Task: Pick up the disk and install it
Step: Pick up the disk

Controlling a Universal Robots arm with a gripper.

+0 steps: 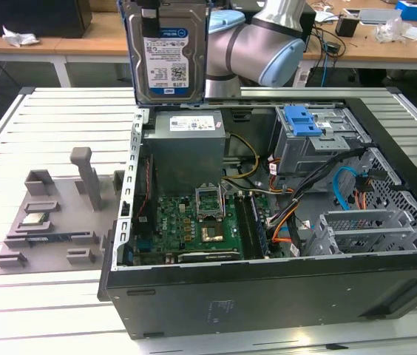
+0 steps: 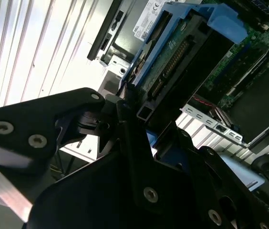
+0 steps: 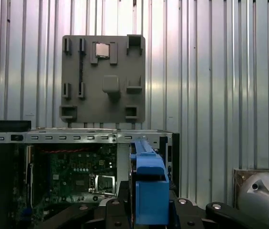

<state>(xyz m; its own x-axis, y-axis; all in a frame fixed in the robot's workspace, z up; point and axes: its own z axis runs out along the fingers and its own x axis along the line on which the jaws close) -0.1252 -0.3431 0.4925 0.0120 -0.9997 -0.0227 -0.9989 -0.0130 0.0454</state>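
The disk point(image 1: 165, 55) upright in grasp of the fingers point(image 2: 133, 138), above the open computer case point(image 1: 268, 296).

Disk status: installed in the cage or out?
Out. The disk hangs upright above the open case, label facing the exterior view, with the gripper shut on it.

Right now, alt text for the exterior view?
The robot arm holds the disk upright, label toward the camera, above an open computer case on a slatted table. A grey fixture plate lies at the exterior view's left.
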